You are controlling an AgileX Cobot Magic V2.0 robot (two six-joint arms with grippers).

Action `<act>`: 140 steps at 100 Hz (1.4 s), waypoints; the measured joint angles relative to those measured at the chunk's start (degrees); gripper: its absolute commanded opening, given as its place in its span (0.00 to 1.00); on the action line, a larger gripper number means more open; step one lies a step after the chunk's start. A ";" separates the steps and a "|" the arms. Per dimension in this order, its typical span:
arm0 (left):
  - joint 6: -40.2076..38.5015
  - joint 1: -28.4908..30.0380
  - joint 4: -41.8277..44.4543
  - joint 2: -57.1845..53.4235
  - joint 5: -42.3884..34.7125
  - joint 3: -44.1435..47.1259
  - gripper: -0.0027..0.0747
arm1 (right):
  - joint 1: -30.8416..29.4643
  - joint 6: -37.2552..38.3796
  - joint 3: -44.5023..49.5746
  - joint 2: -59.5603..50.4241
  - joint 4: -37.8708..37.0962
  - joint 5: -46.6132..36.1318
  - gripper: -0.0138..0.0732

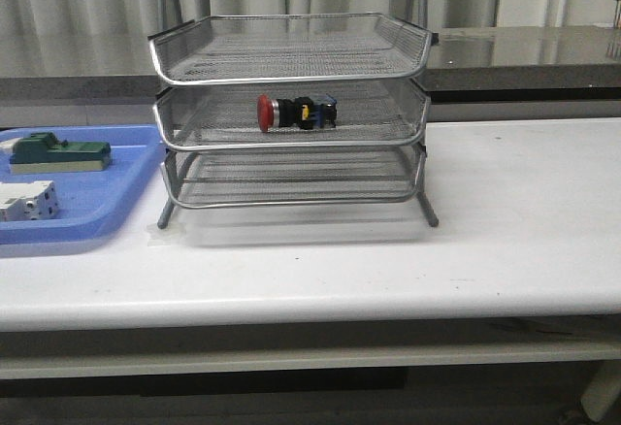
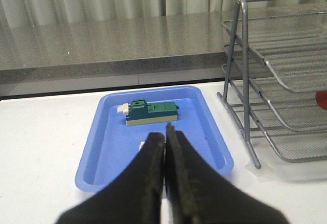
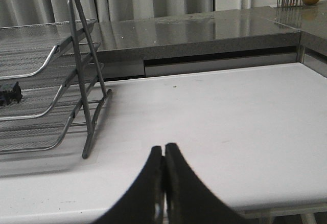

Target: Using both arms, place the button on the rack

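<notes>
The button (image 1: 296,112), red head to the left and black body with yellow and blue bits, lies on its side in the middle tray of the silver wire rack (image 1: 291,56). A bit of its red head shows in the left wrist view (image 2: 322,99) and its black end in the right wrist view (image 3: 10,94). The rack also shows in the left wrist view (image 2: 245,81) and the right wrist view (image 3: 82,70). My left gripper (image 2: 165,132) is shut and empty, above the blue tray. My right gripper (image 3: 164,150) is shut and empty, over bare table right of the rack. Neither arm shows in the front view.
A blue plastic tray (image 1: 126,192) lies left of the rack with a green block (image 1: 53,151) and a white boxy breaker (image 1: 27,200) in it; the tray (image 2: 112,147) and the green block (image 2: 152,112) show in the left wrist view. A grey counter (image 1: 524,51) runs behind the table.
</notes>
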 measured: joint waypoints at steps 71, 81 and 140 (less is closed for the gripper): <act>-1.47 0.00 0.14 -18.13 -3.99 14.56 0.04 | 0.00 0.00 0.00 0.00 0.00 -0.12 0.08; -1.47 0.00 0.14 -18.13 -4.63 14.56 0.04 | 0.00 0.00 0.00 0.00 0.00 -0.12 0.08; -1.47 0.00 0.14 -18.13 -4.65 14.56 0.04 | 0.00 0.00 0.00 0.00 0.00 -0.12 0.08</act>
